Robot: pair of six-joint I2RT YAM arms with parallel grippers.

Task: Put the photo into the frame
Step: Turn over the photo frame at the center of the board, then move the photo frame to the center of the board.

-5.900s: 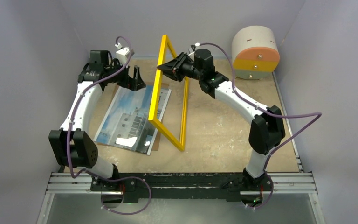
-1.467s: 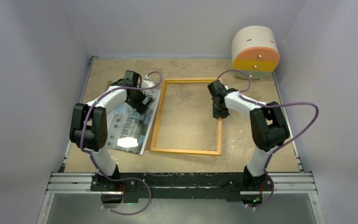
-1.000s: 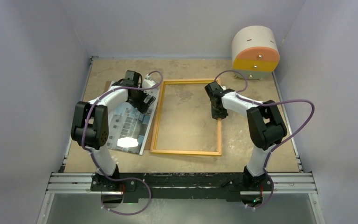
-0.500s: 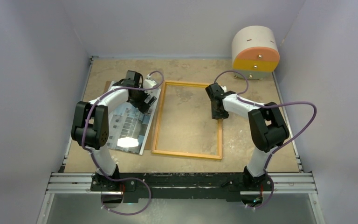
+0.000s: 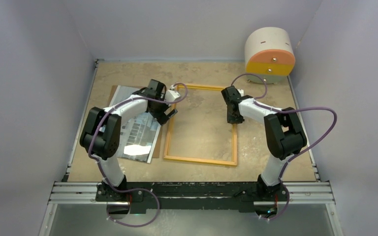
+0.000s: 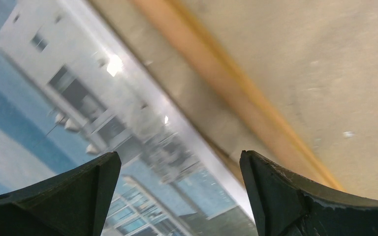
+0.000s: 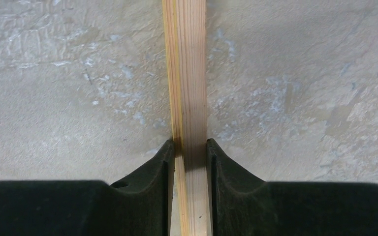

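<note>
The frame [image 5: 199, 161] lies flat on the table with its light wood back up. My right gripper [image 5: 234, 119] sits on its right rail; in the right wrist view the rail [image 7: 189, 73] runs between the two fingers, and the gripper [image 7: 190, 141] is shut on it. The photo [image 5: 138, 130], a glossy print of a white building, lies to the left of the frame. My left gripper [image 5: 169, 114] hangs open above the photo's right edge and the frame's left rail. In the left wrist view, the photo [image 6: 78, 123] and the rail [image 6: 236, 93] pass under the gripper [image 6: 178, 155].
A brown backing board [image 5: 112, 91] shows under the photo's far left corner. A round-topped white, orange and yellow chest of drawers stands at the back right. Grey walls close in the table on three sides.
My left gripper has moved right, from over the photo to the frame's left rail. The frame has slid a little to the right with my right gripper on it.
</note>
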